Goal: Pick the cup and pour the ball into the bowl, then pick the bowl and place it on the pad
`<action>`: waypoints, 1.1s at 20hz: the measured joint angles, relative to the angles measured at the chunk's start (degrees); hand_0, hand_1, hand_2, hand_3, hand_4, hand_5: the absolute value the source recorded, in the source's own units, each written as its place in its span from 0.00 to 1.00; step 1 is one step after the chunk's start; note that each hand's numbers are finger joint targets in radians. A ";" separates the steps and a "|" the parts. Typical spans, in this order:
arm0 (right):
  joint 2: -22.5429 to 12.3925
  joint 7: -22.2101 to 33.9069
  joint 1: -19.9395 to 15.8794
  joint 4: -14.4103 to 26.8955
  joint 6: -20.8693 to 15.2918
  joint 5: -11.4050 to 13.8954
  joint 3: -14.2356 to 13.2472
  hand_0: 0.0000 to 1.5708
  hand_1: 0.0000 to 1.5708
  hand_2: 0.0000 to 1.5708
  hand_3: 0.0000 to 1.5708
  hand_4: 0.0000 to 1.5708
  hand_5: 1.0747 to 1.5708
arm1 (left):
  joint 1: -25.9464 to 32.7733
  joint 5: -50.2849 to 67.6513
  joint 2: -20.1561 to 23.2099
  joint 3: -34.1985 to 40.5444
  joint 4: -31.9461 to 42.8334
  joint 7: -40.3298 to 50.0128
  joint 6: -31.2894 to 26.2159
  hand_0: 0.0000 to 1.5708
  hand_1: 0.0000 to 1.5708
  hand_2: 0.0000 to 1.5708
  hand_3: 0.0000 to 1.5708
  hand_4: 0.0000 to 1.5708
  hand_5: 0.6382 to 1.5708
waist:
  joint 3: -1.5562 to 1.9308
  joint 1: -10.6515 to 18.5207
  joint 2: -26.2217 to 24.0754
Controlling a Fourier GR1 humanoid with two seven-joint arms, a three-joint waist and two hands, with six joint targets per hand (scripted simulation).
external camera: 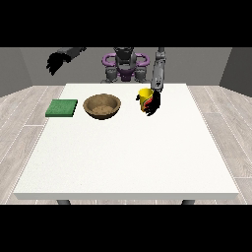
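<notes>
**Hand at the yellow cup, bowl and pad waiting beside it**

The hand at the view's right [153, 104] is down on the white worktop [128, 152], set against the yellow cup [144, 96]. Its black fingers lie round the cup's camera-facing side and the side toward the view's right, so the hand reads as closed on the cup — the cup's open rim shows just above and to the view's left of the fingers. The cup stands upright on the worktop. A patch of red shows at the cup's lower edge beside the fingers; what it belongs to cannot be told. The ball cannot be made out.

To the view's left of this hand, near but apart from the cup, sits the brown bowl [102, 106], upright, its inside looking bare. Further the same way, past the bowl and near the worktop's edge, lies the flat green pad [62, 108].

The hand at the view's left [55, 63] hangs in the air — well above and behind the pad, off the worktop's far corner. Its fingers droop downward in a loose curl and hold nothing.
</notes>
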 measured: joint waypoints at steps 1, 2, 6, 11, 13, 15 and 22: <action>-0.95 0.17 -0.52 -0.09 0.83 -1.11 -0.87 0.00 0.00 0.00 0.05 0.41 0.99 | -0.38 -0.34 0.36 0.43 0.57 -1.31 1.11 0.81 0.81 1.00 1.00 0.85 0.91 | 0.06 -0.69 0.78; -2.23 1.08 -1.03 -0.10 1.65 -2.38 -1.84 0.00 0.00 0.00 0.11 0.41 0.99 | -0.69 -0.68 0.85 0.78 1.14 -1.87 2.08 0.81 0.81 1.00 1.00 0.86 0.89 | 0.11 -1.32 0.94; -4.23 2.55 -0.86 -0.07 3.38 -5.20 -3.95 0.00 0.00 0.00 0.10 0.40 0.99 | -1.81 -1.78 1.93 1.57 4.07 -4.09 4.93 0.82 0.82 1.00 1.00 0.90 0.84 | 0.19 -1.99 0.38; -7.15 4.00 -0.63 6.36 5.50 -6.98 -6.70 0.00 0.00 0.00 0.21 0.41 0.99 | -3.26 -7.35 0.08 -3.02 4.85 3.25 11.26 0.82 0.82 1.00 1.00 0.90 0.87 | 0.09 -0.28 -5.60; -7.52 4.40 -0.29 8.48 6.02 -6.95 -6.82 0.00 0.00 0.00 0.18 0.41 0.99 | -4.40 -11.06 -0.38 -5.83 4.93 7.09 14.69 0.83 0.83 1.00 1.00 0.89 0.91 | 0.09 0.12 -8.28; -7.40 4.96 -0.65 10.32 5.32 -6.50 -6.77 0.00 0.00 0.00 0.16 0.40 0.98 | -6.48 -15.50 -0.32 -9.00 5.29 11.34 17.91 0.85 0.85 1.00 1.00 0.90 0.95 | 0.12 0.86 -10.21; -7.47 5.09 -1.40 15.44 6.11 -5.97 -6.30 0.00 0.00 0.00 0.06 0.43 0.98 | -13.61 -35.09 0.74 -21.29 12.17 28.29 27.72 0.87 0.87 1.00 1.00 0.93 0.96 | 0.27 0.90 -14.18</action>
